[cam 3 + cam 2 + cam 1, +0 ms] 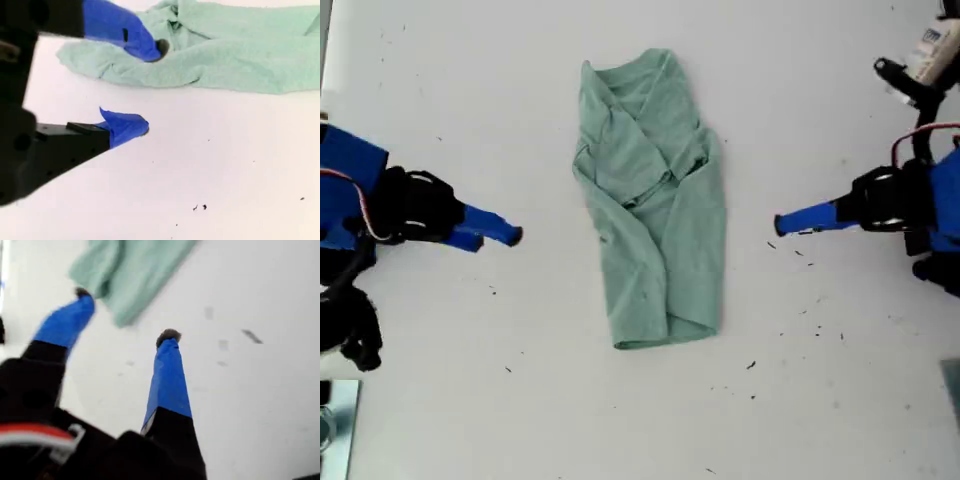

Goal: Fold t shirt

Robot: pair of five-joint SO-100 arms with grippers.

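The sage-green t shirt (pixel 655 200) lies in the middle of the white table as a long narrow strip, its sides folded in and rumpled near the collar end. My first gripper (pixel 782 224) is at the exterior view's right, a short way from the shirt and pointing at it. It is open (pixel 126 314) and holds nothing, with the shirt's end (pixel 127 275) beyond its tips. My second gripper (pixel 510 237) is at the exterior view's left, also apart from the cloth. Its blue fingers (pixel 154 87) are spread with nothing between them, and the shirt (pixel 225 55) lies ahead.
The white table (pixel 440 100) carries small dark specks (pixel 798 252) near my first gripper and toward the exterior view's lower right. A white and black device (pixel 925 60) sits at that view's top right corner. A metallic object (pixel 335 425) is at its lower left edge.
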